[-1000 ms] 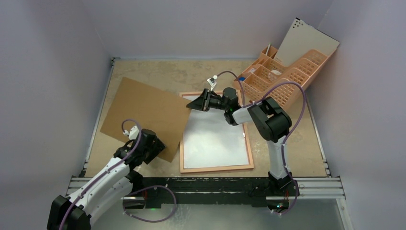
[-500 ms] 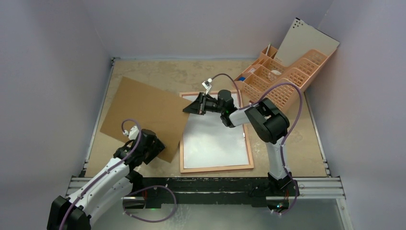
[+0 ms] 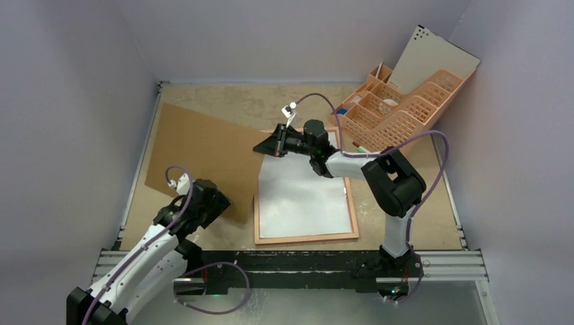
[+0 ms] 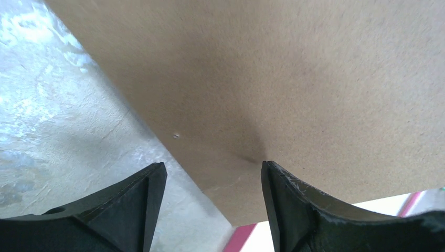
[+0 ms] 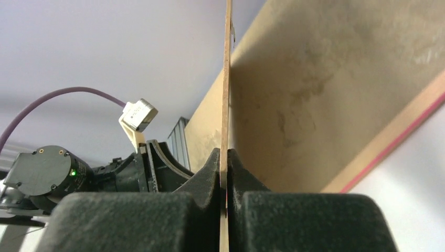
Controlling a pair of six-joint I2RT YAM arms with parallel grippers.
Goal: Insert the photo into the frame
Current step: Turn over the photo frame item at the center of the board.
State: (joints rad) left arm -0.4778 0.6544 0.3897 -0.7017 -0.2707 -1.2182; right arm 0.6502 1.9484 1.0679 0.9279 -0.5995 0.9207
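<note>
The right hand (image 5: 224, 173) is clamped on the thin edge of the brown backing board (image 3: 203, 152), its fingers pressed together on either side of the sheet. The grip sits at the board's corner nearest the frame (image 3: 304, 237), and that corner looks raised off the table (image 3: 223, 101). The left hand (image 4: 212, 199) has its fingers apart and holds nothing. It hovers over the board's near corner; whether it touches the board I cannot tell.

The photo (image 3: 301, 196) lies inside the frame at the middle of the table, plain white back up, and seems to sit square within the border. So the main step looks done. What appears left is laying the board over the photo's back and settling it.

The board is stiff, matt, fibrous brown, large and rectangular. The frame shows its pale peach-wood reverse as a narrow flat border, with a sliver of pink at its edge. A latticed peach desk organiser (image 3: 399, 112) stands at the far right.
</note>
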